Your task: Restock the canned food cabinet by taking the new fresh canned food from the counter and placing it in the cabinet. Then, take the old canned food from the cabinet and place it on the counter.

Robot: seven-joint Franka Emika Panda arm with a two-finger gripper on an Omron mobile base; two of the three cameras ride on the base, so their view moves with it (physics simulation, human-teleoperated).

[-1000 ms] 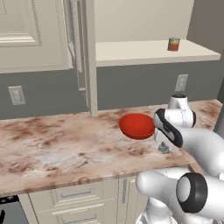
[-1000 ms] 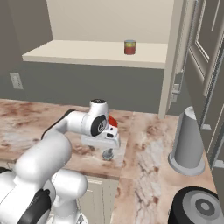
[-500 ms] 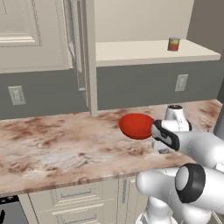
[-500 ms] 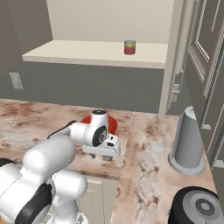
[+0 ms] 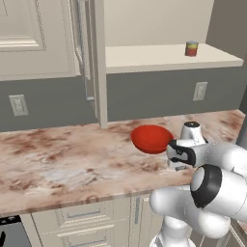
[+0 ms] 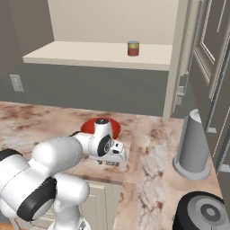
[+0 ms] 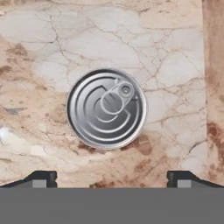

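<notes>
While the arm bends low over the marbled stone surface [image 5: 72,164]:
gripper [image 7: 111,177]: jaws spread wide, holding nothing
flat silver-grey round tin [image 7: 106,108]: on the surface, below the gripper, seemingly untouched
red-labelled upright can [image 6: 133,48]: on the cream cabinet shelf [image 6: 90,56]
red bowl [image 5: 151,138]: beside the gripper
</notes>
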